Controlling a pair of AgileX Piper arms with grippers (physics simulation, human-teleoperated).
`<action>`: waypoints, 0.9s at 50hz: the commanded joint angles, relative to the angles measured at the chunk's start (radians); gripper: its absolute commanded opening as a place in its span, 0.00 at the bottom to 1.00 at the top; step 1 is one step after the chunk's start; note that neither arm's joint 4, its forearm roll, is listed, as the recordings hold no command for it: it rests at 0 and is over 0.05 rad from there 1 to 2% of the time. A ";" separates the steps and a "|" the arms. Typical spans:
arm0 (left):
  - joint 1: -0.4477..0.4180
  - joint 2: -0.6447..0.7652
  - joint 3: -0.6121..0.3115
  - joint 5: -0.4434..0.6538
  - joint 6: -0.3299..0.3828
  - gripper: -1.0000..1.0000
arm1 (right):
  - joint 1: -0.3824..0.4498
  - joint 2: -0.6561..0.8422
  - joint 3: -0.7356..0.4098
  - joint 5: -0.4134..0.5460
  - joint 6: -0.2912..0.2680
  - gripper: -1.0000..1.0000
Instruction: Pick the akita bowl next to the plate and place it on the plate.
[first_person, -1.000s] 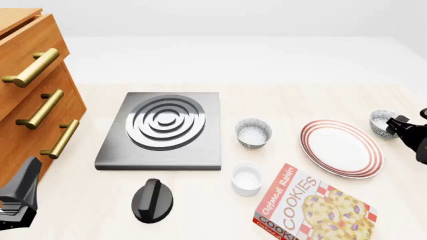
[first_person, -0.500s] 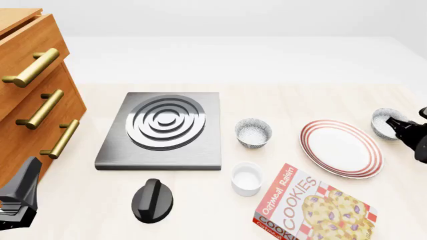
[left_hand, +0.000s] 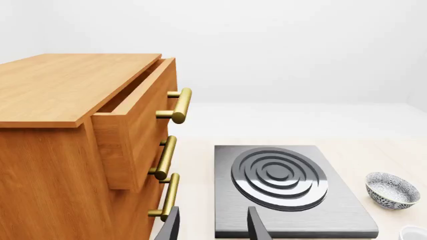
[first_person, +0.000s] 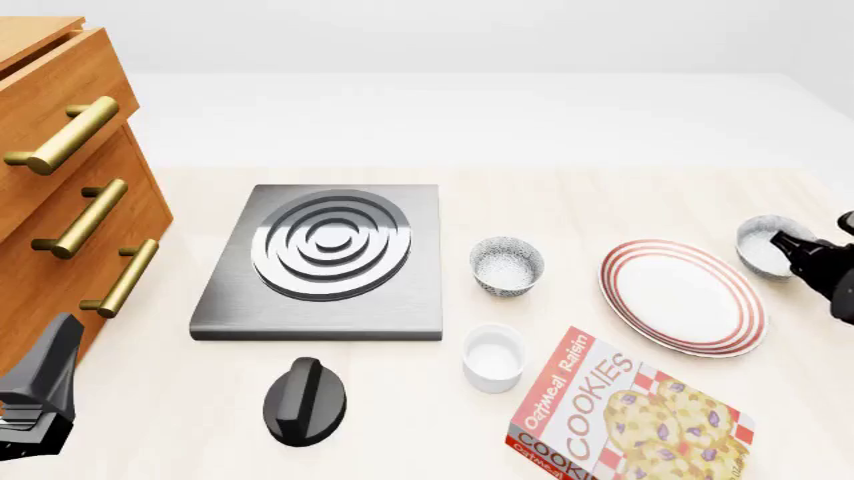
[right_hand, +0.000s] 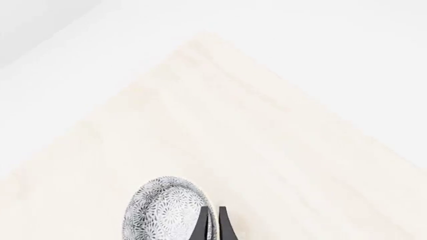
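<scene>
While the left gripper (left_hand: 212, 225) hangs with its jaws spread before a hob (left_hand: 288, 187), the left wrist view takes in a wooden chest (left_hand: 80, 150) with brass handles, its top drawer (left_hand: 137, 115) pulled partly out, and a speckled bowl (left_hand: 392, 190) to the right of the hob.

From the front, the table (first_person: 534, 200) carries the hob near its middle, a black knob (first_person: 304, 400) at the near edge, and the same speckled bowl (first_person: 507, 265) between hob and plate (first_person: 682, 297). A white cup (first_person: 493, 357) and a cookie box (first_person: 627, 415) lie nearer the front edge. At the right edge, just beside the plate, the right gripper (first_person: 795, 249) pinches the rim of the akita bowl (first_person: 763, 247). The left gripper sits at the near-left corner.

Seen from the right wrist, the akita bowl's patterned side sits low in the view between narrowly closed fingers (right_hand: 202, 226), with the bare tabletop beyond.
</scene>
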 joint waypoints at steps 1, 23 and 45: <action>0.000 0.000 0.000 0.000 0.000 1.00 | 0.013 -0.065 0.039 0.026 0.017 0.00; 0.000 0.000 0.000 0.000 0.000 1.00 | 0.021 -0.243 0.078 0.100 0.047 0.00; 0.000 0.000 0.000 0.000 0.000 1.00 | 0.059 -0.379 0.127 0.150 0.078 0.00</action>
